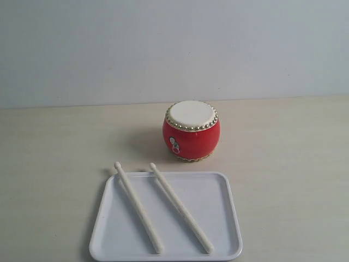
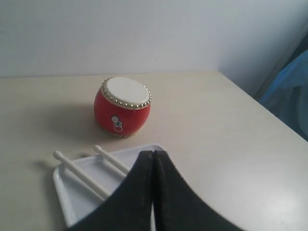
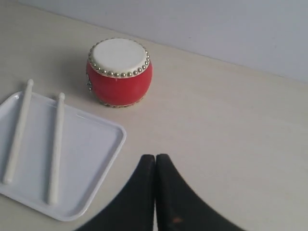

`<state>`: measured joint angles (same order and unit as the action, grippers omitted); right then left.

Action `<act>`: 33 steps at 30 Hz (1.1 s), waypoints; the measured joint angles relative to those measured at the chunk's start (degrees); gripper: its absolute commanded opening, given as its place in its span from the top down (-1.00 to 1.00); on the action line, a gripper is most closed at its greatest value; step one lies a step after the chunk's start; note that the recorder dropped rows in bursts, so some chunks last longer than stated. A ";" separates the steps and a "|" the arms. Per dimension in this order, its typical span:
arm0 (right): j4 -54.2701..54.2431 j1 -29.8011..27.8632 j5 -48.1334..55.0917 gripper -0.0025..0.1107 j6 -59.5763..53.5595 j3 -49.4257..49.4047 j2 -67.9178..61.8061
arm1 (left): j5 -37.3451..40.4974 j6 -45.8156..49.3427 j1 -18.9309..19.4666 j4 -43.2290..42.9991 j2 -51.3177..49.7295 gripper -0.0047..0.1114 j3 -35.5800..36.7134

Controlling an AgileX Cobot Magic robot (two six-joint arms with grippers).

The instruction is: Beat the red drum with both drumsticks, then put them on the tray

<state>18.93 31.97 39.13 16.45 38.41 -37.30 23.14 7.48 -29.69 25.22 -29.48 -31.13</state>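
On the tray at 6 o'clock of the red drum, both drumsticks lie parallel, tips toward 11 o'clock, one nearer each arm, while left pincer and right pincer hang pressed together, empty.

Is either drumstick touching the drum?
No, both drumsticks lie on the tray, and a clear gap separates their tips from the drum.
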 measured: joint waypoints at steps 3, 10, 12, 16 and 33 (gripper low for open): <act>-0.36 0.00 -0.14 0.96 1.54 -2.94 4.03 | -1.28 0.00 0.00 -0.13 6.06 0.92 3.20; -2.69 0.00 -0.04 0.96 2.85 -3.43 8.25 | -3.47 0.00 0.00 -0.35 11.18 0.92 4.17; -2.69 0.00 -0.04 0.96 2.95 -3.43 8.51 | -3.47 0.00 0.00 -0.35 11.31 0.92 4.27; -2.69 0.00 -0.04 0.96 3.03 -3.43 8.49 | -3.47 0.00 0.00 -0.35 11.31 0.92 4.27; -2.69 0.00 -0.04 0.96 3.17 -3.43 8.49 | -3.51 4.33 0.20 -3.19 11.97 0.92 4.27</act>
<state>16.24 31.97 39.09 19.61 34.99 -28.81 19.64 11.81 -29.49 22.03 -17.50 -26.86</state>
